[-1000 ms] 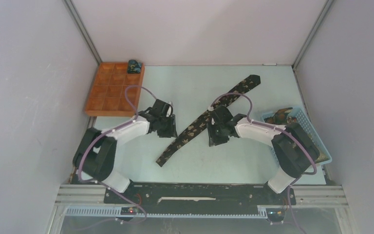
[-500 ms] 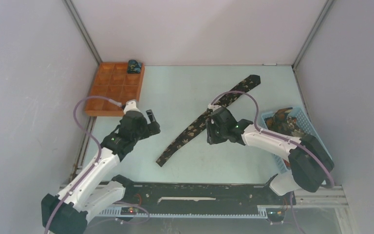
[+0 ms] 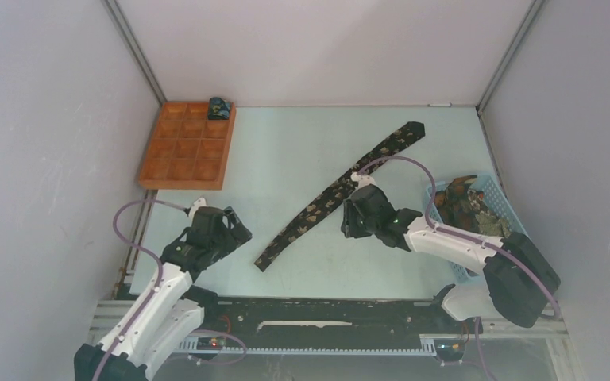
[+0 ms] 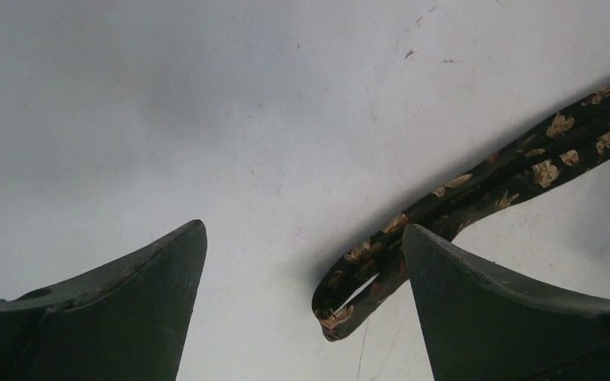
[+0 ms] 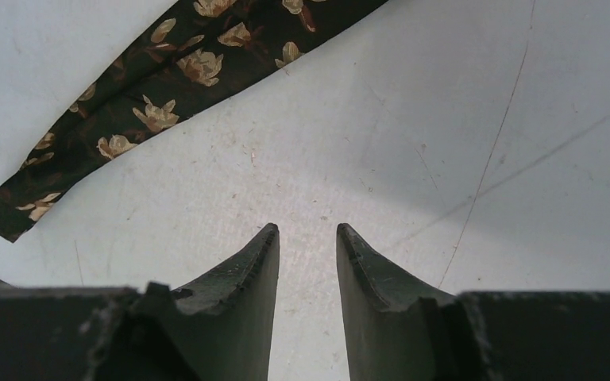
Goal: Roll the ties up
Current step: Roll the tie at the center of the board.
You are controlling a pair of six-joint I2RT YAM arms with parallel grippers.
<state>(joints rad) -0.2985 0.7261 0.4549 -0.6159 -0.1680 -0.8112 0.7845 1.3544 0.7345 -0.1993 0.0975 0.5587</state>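
A black tie with tan leaves (image 3: 335,193) lies flat and unrolled, running diagonally from near-left to far-right across the table. My left gripper (image 3: 237,232) hovers just left of its narrow end, open wide. In the left wrist view that narrow end (image 4: 341,305) lies on the table between the fingers (image 4: 151,278), close to the right one, untouched. My right gripper (image 3: 352,228) sits just right of the tie's middle. Its fingers (image 5: 246,270) stand a narrow gap apart over bare table, with the tie (image 5: 167,95) off to the upper left. A small rolled tie (image 3: 221,107) sits in the orange tray's far corner.
The orange compartment tray (image 3: 176,147) stands at the far left. A blue mesh basket (image 3: 499,208) holding more bunched ties (image 3: 465,198) stands at the right edge, beside my right arm. Grey walls close in three sides.
My left arm has pulled back toward the near left and its gripper has opened wide. My right gripper has risen slightly. The tie has stayed in place.
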